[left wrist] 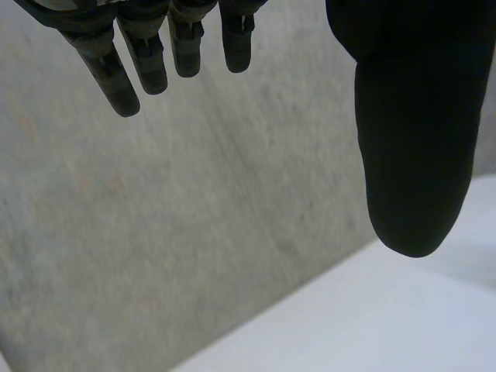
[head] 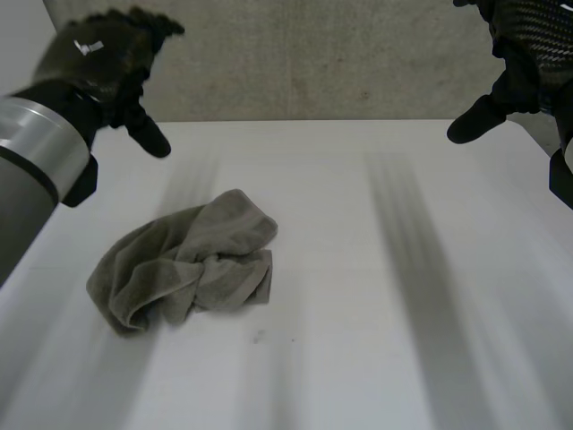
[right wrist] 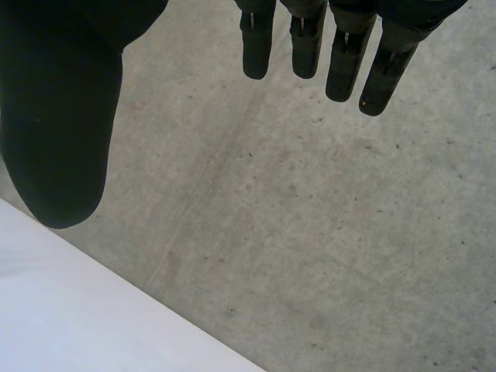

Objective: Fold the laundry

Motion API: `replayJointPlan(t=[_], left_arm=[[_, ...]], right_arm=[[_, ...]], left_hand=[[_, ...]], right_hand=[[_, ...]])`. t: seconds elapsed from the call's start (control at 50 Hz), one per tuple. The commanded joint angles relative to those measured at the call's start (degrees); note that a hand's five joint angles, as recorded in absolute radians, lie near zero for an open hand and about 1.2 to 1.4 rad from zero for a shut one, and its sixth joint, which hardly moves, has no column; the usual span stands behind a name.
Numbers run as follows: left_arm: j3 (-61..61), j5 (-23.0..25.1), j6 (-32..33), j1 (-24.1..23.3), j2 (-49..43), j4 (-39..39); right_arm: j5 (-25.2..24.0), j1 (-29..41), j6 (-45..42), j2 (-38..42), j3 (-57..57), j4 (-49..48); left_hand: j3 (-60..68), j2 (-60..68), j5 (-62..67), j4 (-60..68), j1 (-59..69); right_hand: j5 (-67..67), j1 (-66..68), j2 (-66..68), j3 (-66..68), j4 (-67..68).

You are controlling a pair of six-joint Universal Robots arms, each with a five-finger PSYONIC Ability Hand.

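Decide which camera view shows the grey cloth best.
The head view: the grey cloth lies crumpled, whole and uncovered on the white table. The wrist views face the wall and table edge past the left hand and right hand.

Cloth (head: 188,264) on the surface (head: 385,305), both hands apart from it.
The cloth lies at 8 o'clock; the left hand (head: 94,52) hangs at 11 o'clock, the right hand (head: 526,49) at 1 o'clock, a wall (head: 340,63) behind them.
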Motion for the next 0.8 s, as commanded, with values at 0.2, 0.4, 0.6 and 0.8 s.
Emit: replayJointPlan(t=[0.2,0.4,0.6,0.8], left_arm=[[-5.4,-1.0,13.6,3.8,-12.0,-8.8],[-22.8,-0.5,3.5,7.1,-1.9,-3.2],[-29.8,-0.6,3.7,9.0,-1.8,5.3],[-28.1,-0.5,4.6,12.3,-10.8,18.5]], right_arm=[[-4.1,1.1,-6.8,11.3,-0.6,0.2],[-4.0,1.9,-9.3,20.2,-1.6,0.3],[-4.1,2.2,-9.3,22.8,-1.4,0.3],[-3.8,3.2,-9.3,26.1,-2.0,-0.4]], left_hand=[[5.2,5.3,3.1,5.2,4.7],[5.9,6.0,3.8,5.9,5.4],[7.7,7.8,5.6,7.7,7.2],[70.5,70.6,68.3,70.4,69.9]], right_hand=[[-2.7,-2.1,-3.0,-2.0,-3.3],[-2.7,-2.1,-3.0,-2.0,-3.3],[-2.7,-2.1,-3.0,-2.0,-3.3],[-2.7,-2.1,-3.0,-2.0,-3.3]])
